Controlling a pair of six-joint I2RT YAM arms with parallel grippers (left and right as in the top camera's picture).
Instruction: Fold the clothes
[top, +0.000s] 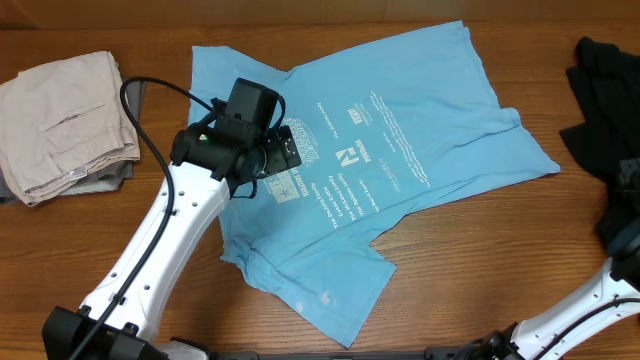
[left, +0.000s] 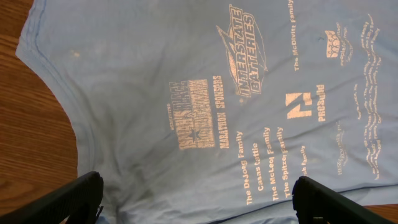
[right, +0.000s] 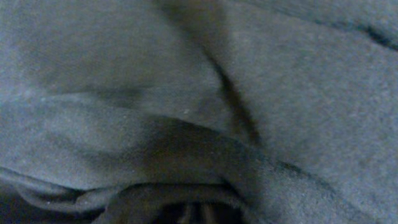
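Item, T-shirt (top: 400, 130): light blue, spread print side up across the middle of your table (top: 480, 290), one sleeve toward the near edge; beige trousers (top: 65, 120) lie folded at the left, apart from it; a dark garment (top: 605, 90) is heaped at the right edge. Item, your left gripper (left: 199, 202): over the shirt's printed left part, fingers (left: 71, 199) spread wide, holding nothing. Item, your right gripper: its camera shows only dark cloth (right: 249, 93) pressed close; fingers hidden, nearly shut, so you cannot tell whether they hold anything.
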